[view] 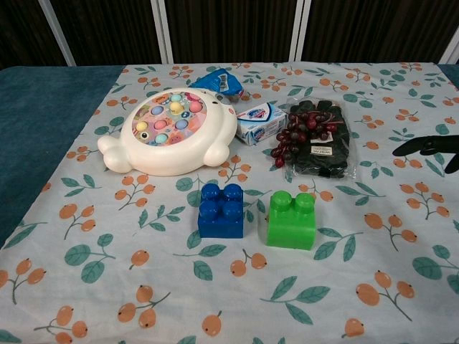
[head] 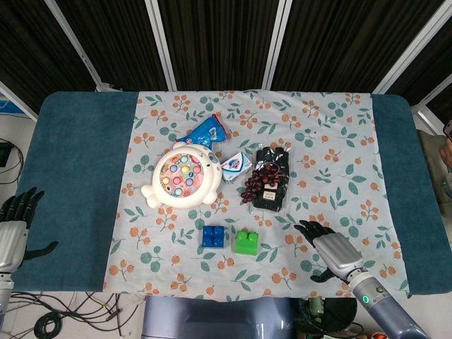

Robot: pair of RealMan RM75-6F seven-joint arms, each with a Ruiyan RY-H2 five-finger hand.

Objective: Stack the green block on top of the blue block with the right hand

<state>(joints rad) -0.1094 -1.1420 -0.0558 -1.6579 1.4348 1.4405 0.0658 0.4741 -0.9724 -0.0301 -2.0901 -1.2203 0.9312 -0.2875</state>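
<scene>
The green block (head: pixel 247 242) (view: pixel 291 219) sits on the floral cloth near the table's front, just right of the blue block (head: pixel 213 236) (view: pixel 221 209); a small gap parts them. My right hand (head: pixel 330 251) hovers open to the right of the green block, apart from it, with nothing in it; only its dark fingertips (view: pixel 427 147) show at the right edge of the chest view. My left hand (head: pixel 15 224) hovers open at the table's far left edge, away from both blocks.
Behind the blocks lie a white fishing-game toy (head: pixel 181 178) (view: pixel 169 129), a blue packet (head: pixel 205 132), a small soap box (head: pixel 236 164) (view: pixel 261 122) and a bunch of dark red grapes (head: pixel 269 179) (view: pixel 316 137) on a bagged black item. The floral cloth (head: pixel 332 155) covers the blue table (head: pixel 78 162).
</scene>
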